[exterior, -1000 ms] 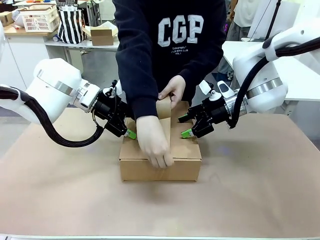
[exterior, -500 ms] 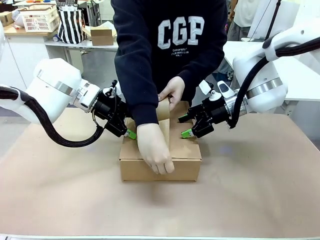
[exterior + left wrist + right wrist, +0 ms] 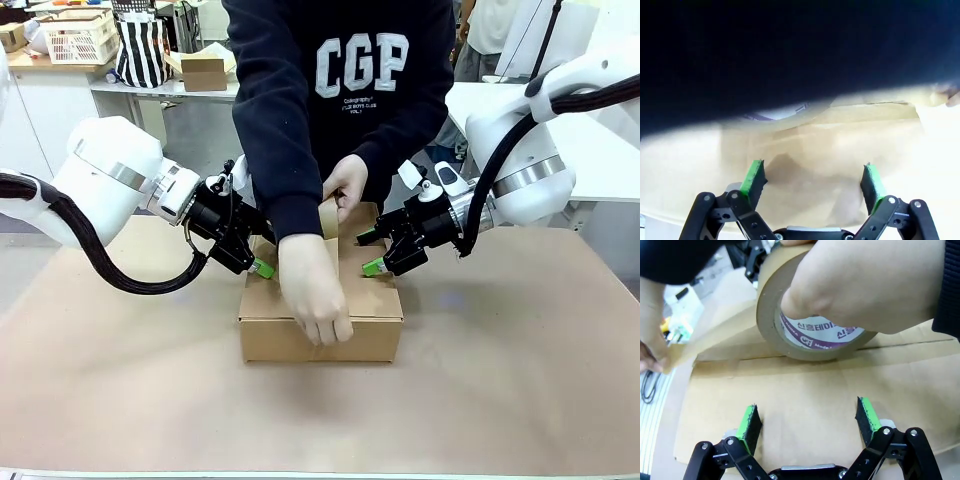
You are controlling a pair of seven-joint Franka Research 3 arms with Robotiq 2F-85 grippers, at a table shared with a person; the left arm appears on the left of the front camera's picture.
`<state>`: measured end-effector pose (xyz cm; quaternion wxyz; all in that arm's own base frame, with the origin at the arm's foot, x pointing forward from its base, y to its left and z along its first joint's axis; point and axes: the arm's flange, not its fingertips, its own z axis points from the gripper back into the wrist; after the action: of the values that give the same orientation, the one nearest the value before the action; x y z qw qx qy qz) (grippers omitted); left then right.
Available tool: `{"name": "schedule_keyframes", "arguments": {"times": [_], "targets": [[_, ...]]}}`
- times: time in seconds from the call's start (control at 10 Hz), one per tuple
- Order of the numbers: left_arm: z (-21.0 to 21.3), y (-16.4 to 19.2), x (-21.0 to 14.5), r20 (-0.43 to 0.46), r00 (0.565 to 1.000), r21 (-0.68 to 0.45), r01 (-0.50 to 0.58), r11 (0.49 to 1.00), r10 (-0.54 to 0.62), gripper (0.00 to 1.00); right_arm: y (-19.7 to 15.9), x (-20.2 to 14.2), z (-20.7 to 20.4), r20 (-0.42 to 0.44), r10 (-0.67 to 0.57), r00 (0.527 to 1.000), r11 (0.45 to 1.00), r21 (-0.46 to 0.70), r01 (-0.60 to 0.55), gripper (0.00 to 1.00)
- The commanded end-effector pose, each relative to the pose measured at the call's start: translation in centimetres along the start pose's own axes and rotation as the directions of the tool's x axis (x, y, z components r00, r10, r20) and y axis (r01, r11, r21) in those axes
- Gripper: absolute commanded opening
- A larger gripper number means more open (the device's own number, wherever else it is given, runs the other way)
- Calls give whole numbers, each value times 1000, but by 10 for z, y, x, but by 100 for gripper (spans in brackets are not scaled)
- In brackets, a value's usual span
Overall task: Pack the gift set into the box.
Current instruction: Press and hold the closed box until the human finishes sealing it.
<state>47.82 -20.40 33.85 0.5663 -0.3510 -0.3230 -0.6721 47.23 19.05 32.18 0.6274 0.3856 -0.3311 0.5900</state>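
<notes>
The box is a brown carton at the table's middle with its top flaps folded down; the gift set is hidden. A person in a dark sweatshirt holds a roll of brown tape at the box's far edge and presses the tape strip over the near edge with the other hand. My left gripper is open over the box's left top edge. My right gripper is open over the right top edge. The left wrist view has open green pads above the box top. The right wrist view has the tape roll beyond my open pads.
The brown table cover has free room in front of the box and to both sides. The person's torso stands close behind the box. A shelf with a small cardboard box and a basket is far back.
The person's near hand has slid a little down over the box's front edge, and the tape roll has shifted slightly. Both grippers stay where they were, open.
</notes>
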Motion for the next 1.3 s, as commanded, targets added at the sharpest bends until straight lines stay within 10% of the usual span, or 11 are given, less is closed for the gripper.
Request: {"name": "schedule_keyframes", "arguments": {"times": [0.0,1.2], "targets": [[-1,-1,-3,7,1000,2,0,1000,0,100,0,-2,-2,-6,-2,1000,1000,-2,2,100],[-1,-1,-3,7,1000,2,0,1000,0,100,0,-2,-2,-6,-2,1000,1000,-2,2,100]]}}
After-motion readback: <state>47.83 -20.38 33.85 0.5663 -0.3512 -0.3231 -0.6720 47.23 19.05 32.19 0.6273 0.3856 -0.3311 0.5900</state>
